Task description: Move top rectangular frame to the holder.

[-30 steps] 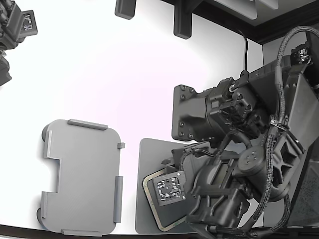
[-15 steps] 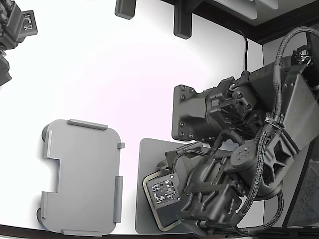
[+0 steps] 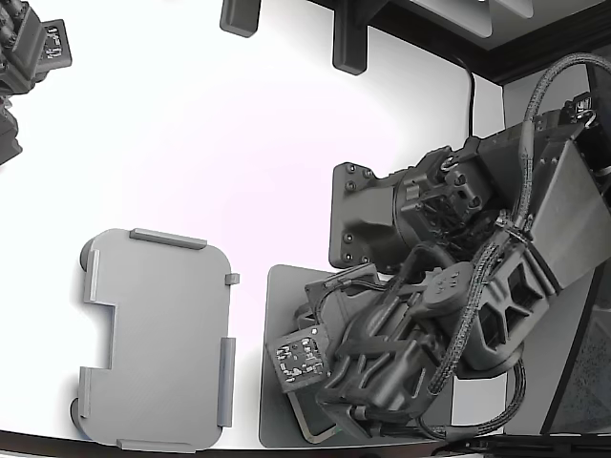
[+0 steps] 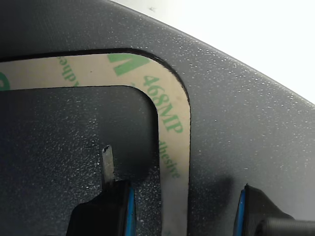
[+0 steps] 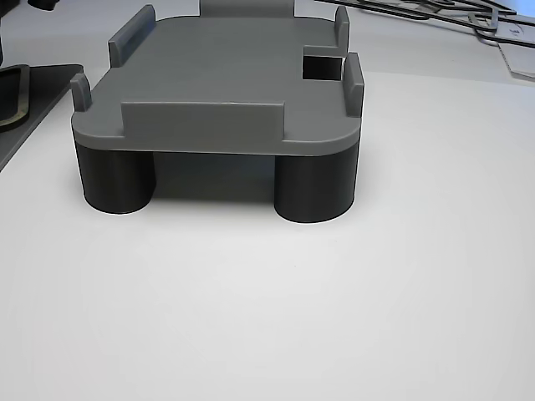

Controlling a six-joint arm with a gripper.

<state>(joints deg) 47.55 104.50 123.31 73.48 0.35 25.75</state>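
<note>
The top rectangular frame (image 4: 173,129) is a thin beige strip with green print, lying in a recess of the dark grey mat (image 4: 236,128). In the wrist view my gripper (image 4: 184,212) is open, its blue-padded fingers (image 4: 129,210) standing on either side of the frame's strip, just above it. In the exterior view the gripper (image 3: 315,391) covers most of the frame; only a corner (image 3: 310,429) shows. The holder (image 3: 153,339), a light grey plate with raised tabs, sits empty at the exterior view's left. It also shows in the other view (image 5: 226,83), standing on round feet.
The dark mat (image 3: 277,315) lies right of the holder in the exterior view, by the table's front edge. A second arm (image 3: 24,57) stands at the top left. Dark fixtures (image 3: 348,43) sit at the table's far edge.
My gripper has moved toward the exterior view's left and lower over the mat, covering more of the frame. The holder has not moved.
</note>
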